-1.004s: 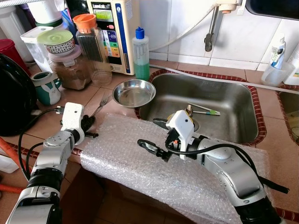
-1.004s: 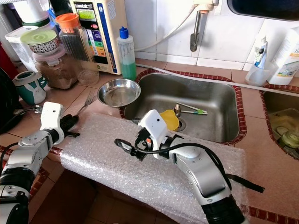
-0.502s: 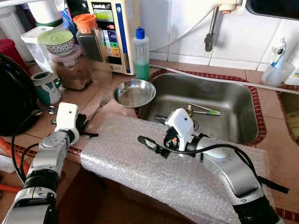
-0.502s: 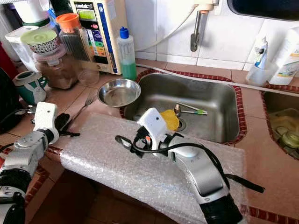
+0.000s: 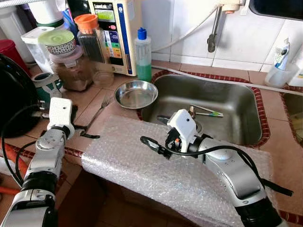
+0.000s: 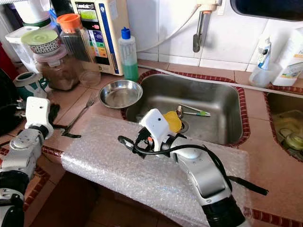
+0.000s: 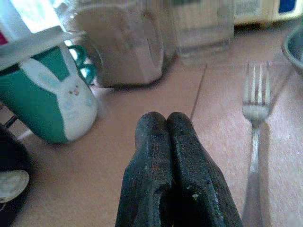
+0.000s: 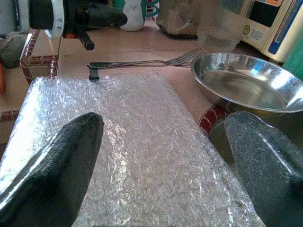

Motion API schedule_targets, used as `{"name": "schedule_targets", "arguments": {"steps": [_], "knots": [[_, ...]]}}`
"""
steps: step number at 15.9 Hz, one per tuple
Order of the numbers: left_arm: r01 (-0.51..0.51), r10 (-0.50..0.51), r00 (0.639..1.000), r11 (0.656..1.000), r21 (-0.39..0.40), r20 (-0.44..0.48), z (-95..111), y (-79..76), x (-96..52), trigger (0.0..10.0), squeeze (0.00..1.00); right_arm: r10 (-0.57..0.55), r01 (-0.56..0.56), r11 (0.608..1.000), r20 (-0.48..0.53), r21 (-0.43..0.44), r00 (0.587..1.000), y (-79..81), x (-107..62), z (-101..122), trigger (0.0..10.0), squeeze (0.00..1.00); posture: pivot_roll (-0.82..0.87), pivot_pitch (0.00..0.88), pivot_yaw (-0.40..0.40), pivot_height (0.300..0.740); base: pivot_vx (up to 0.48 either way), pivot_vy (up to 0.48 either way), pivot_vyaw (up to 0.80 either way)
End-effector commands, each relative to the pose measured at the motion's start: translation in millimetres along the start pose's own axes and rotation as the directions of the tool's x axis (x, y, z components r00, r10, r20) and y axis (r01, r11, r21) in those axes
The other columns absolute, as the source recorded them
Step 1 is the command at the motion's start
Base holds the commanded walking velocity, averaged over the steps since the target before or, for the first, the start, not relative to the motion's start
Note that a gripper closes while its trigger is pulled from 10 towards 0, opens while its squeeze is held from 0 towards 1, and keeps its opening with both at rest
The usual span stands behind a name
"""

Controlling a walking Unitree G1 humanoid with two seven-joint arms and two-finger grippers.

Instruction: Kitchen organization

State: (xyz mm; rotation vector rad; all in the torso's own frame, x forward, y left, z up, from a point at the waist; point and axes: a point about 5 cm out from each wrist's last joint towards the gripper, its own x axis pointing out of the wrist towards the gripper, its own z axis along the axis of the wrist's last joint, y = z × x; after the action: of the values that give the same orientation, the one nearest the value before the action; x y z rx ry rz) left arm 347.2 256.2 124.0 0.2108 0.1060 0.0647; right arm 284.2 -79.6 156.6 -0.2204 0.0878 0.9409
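Observation:
A metal fork [image 5: 98, 115] with a dark handle end lies on the tiled counter, left of a steel bowl [image 5: 136, 93]. My left gripper [image 7: 166, 124] hovers left of the fork, fingers shut on nothing and pointing toward the jars. A sheet of bubble wrap [image 5: 137, 165] covers the counter's front edge. My right gripper [image 8: 163, 124] hangs over the sheet, open wide with nothing between its fingers. In the right wrist view it faces the fork [image 8: 142, 62] and the bowl [image 8: 246, 82].
A green bunny mug [image 5: 47, 88], jars, a green soap bottle [image 5: 143, 54] and a water dispenser stand at the back left. The steel sink [image 5: 232, 101] behind the right arm holds a yellow sponge [image 6: 173, 120] and a small brush. A large black object [image 5: 14, 97] sits far left.
My left gripper has drawn back to the left, away from the fork's handle, and the fork stays on the counter. The right arm has hardly moved.

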Motion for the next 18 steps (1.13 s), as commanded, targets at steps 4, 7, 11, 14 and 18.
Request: {"name": "schedule_targets", "arguments": {"steps": [4, 7, 11, 14, 18], "knots": [[0.063, -0.058, 0.997, 0.988, -0.143, 0.043, 10.7, -11.0, 6.3, 10.0, 1.0, -0.007, 0.007, 1.0, 0.011, -0.011, 1.0, -0.2, 1.5, 1.8, 10.0, 0.0, 0.05, 0.042, 0.101, 0.74, 0.0, 0.0, 0.0], [0.087, -0.079, 0.996, 0.978, -0.189, 0.047, 20.6, -19.6, 14.2, 10.0, 1.0, -0.003, 0.003, 1.0, 0.009, -0.011, 1.0, 0.9, 0.7, 1.0, 10.0, 0.0, 0.05, 0.046, 0.101, 0.74, 0.0, 0.0, 0.0], [0.139, -0.138, 0.99, 0.975, -0.176, 0.016, 25.7, -26.7, 21.6, 10.0, 1.0, -0.011, 0.011, 1.0, 0.008, -0.016, 1.0, 0.8, -1.0, 0.8, 10.0, 0.0, 0.04, 0.045, 0.109, 0.74, 0.0, 0.0, 0.0], [0.188, -0.202, 0.977, 0.966, -0.175, -0.063, 20.0, -28.1, 23.7, 10.0, 1.0, -0.015, 0.016, 1.0, 0.006, -0.015, 1.0, 1.5, -2.4, -0.1, 10.0, 0.0, 0.03, 0.05, 0.113, 0.74, 0.0, 0.0, 0.0], [0.185, -0.199, 0.976, 0.973, -0.138, -0.09, 20.6, -22.1, 25.6, 10.0, 1.0, -0.018, 0.018, 1.0, 0.004, -0.017, 1.0, 1.7, -3.0, -0.9, 10.0, 0.0, 0.03, 0.053, 0.113, 0.74, 0.0, 0.0, 0.0]]}}
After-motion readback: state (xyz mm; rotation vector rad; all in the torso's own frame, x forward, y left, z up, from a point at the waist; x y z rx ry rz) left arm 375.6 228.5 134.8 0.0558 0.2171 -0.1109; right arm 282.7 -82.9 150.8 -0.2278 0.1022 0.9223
